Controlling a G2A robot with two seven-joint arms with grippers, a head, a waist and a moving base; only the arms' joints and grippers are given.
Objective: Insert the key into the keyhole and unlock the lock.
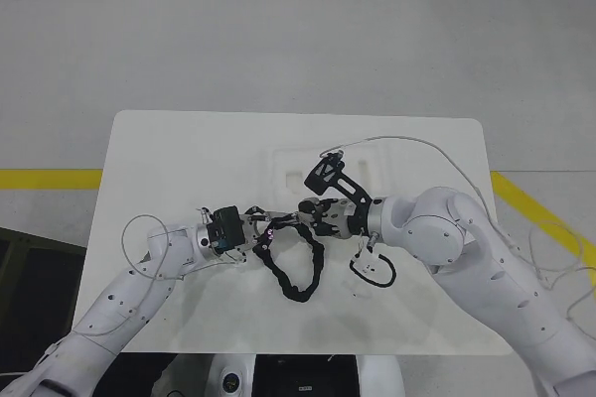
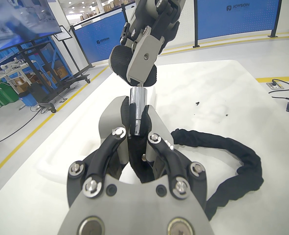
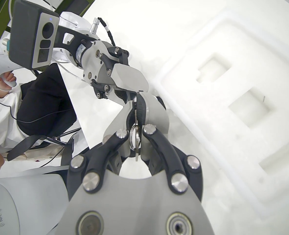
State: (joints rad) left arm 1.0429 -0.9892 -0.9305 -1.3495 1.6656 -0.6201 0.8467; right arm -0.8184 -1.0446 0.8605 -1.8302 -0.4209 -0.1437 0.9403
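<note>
Pincers: left pincer and right pincer meet tip to tip over the middle of the bench.
Left hold: the left pincer is clamped on the lock, a chrome cylinder gripped between its black pads, with one end sticking out past the fingertips.
Right hold: the right pincer is closed tight on the key. The key's head is pinched between the pads, and the key ring hangs back between the fingers.
Key to lock: the right pincer's tip sits right against the cylinder's exposed end, in line with it. A sliver of metal shows at that joint, but it cannot be told whether the blade is inside the keyhole.
Cable: a black fabric-sleeved cable runs from the lock in the left pincer and hangs in a loop above the bench, just beside both pincers on the robot's side.
Foam tray: a white foam tray with rectangular recesses lies on the bench beyond the pincers, nearer the right one.
</note>
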